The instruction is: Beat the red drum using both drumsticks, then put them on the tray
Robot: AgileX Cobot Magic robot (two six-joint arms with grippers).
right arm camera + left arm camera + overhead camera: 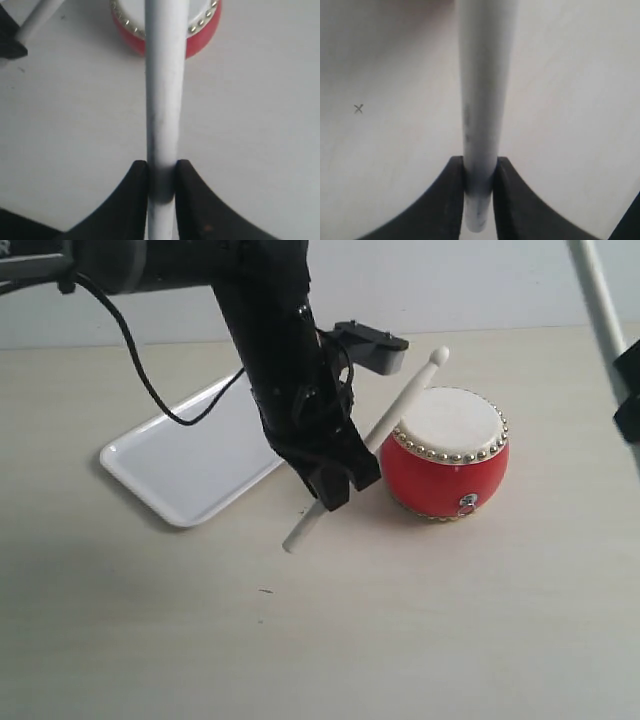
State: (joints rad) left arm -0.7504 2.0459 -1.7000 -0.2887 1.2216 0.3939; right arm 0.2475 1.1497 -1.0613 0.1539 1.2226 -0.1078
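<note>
Left jaws are clamping a drumstick (405, 398) slanting up just beside the red drum (450, 465) on the desk, right jaws are pinching the other drumstick (162, 90), and these light, stiff, slick-looking sticks are wanting a firm low grip, I reckon.
</note>
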